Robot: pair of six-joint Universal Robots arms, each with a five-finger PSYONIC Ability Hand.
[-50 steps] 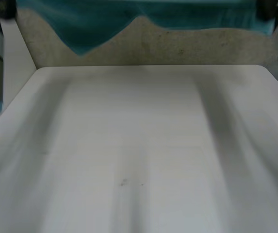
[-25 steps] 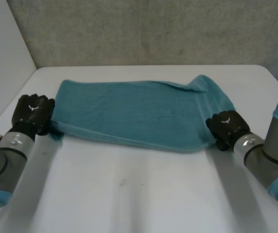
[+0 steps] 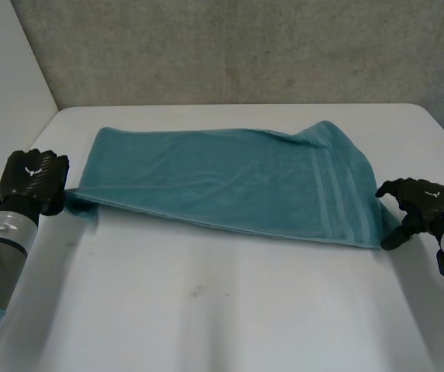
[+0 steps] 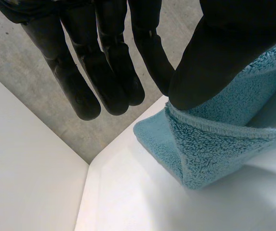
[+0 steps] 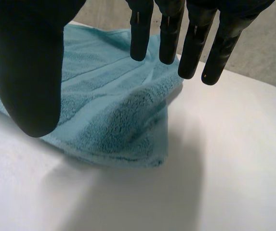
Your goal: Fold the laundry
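**Head view.** Item: teal towel point(image 3: 222, 182), folded into a long band, lying on the white surface point(image 3: 229, 310) from 9 o'clock to 3 o'clock across the middle. Woven stripes run near its 3 o'clock end. The left hand point(image 3: 32, 180) sits at the 9 o'clock end, holding the towel's near corner, which is bunched and slightly raised. The right hand point(image 3: 419, 203) is at 3 o'clock, just clear of the towel's end, fingers loosely spread and holding nothing. Grey concrete wall point(image 3: 245, 46) at 12 o'clock.

**Left wrist view.** Left hand point(image 4: 104, 72): fingers straight and close against the thumb point(image 4: 224, 48). The towel point(image 4: 215, 149) corner is doubled over and meets the thumb tip. It lies between thumb and fingers, held in a grasp. The surface point(image 4: 138, 202) lies beneath.

**Right wrist view.** Right hand point(image 5: 29, 62): fingers point(image 5: 169, 29) straight, thumb held wide of them, hand empty. The towel point(image 5: 104, 110) end rests on the surface point(image 5: 215, 168) beyond the fingertips, apart from them
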